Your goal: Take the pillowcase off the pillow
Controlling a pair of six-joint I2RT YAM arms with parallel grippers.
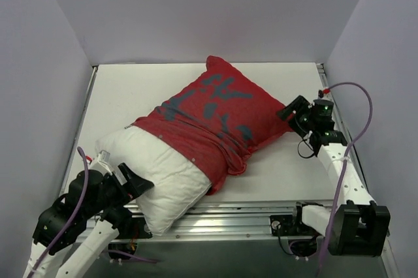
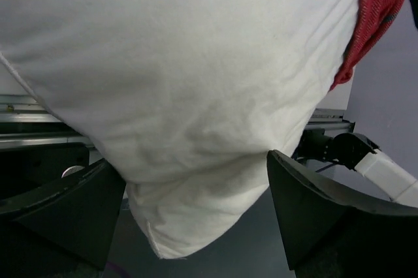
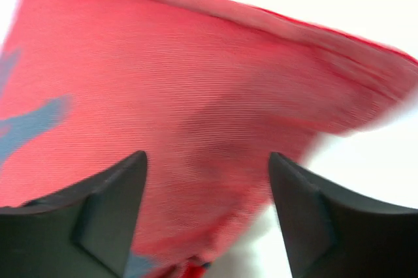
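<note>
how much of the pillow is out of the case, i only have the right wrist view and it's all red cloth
Observer: In the top view, the near-left part of the pillow is bare. The pillowcase covers the far-right part.
Operator: where's the left hand
Observer: The left hand is at the bare pillow's near corner. Its fingers are spread on either side of the corner and are not pinching it.
Operator: and where's my hand along the case
Observer: The right hand is at the pillowcase's right corner, the end away from the bare pillow.
</note>
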